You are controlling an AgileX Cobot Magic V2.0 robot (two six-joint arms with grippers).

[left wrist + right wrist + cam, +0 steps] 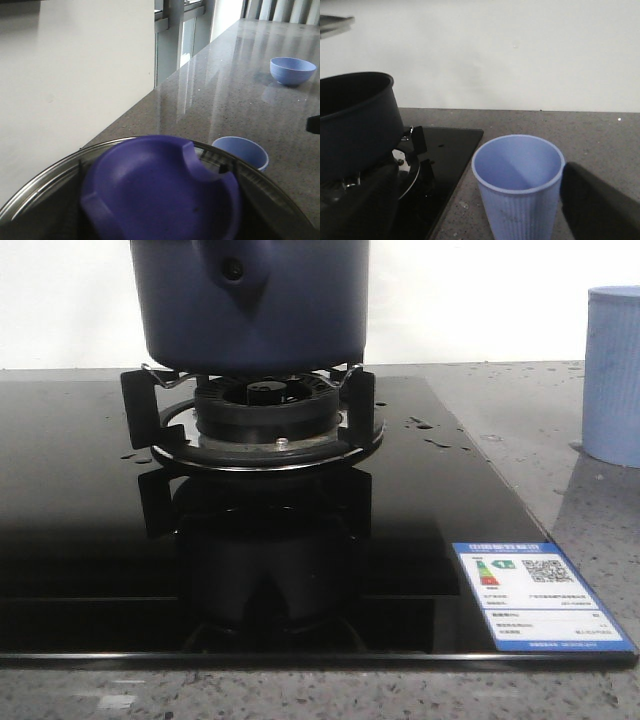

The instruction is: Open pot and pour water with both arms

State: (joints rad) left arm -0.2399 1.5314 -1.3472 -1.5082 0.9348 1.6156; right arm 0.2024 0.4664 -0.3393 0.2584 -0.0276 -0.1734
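The dark navy pot [250, 300] stands on the burner [265, 410], its handle mount [235, 270] facing me. In the right wrist view the pot [355, 125] is open, with no lid on it. The glass lid [45, 185] with its purple knob [160, 190] fills the bottom of the left wrist view, lifted above the counter. My left gripper's fingers are dark blurs on both sides of the knob. My right gripper [480, 220] is open around the pale blue ribbed cup [520, 185], with one finger [597, 205] close beside it. Neither gripper shows in the front view.
The black glass hob [80, 540] carries a label [540, 595] at its front right corner and water drops [430, 430]. The cup [612, 375] stands on the grey counter right of the hob. A blue bowl [292, 70] sits farther along the counter. A wall is behind.
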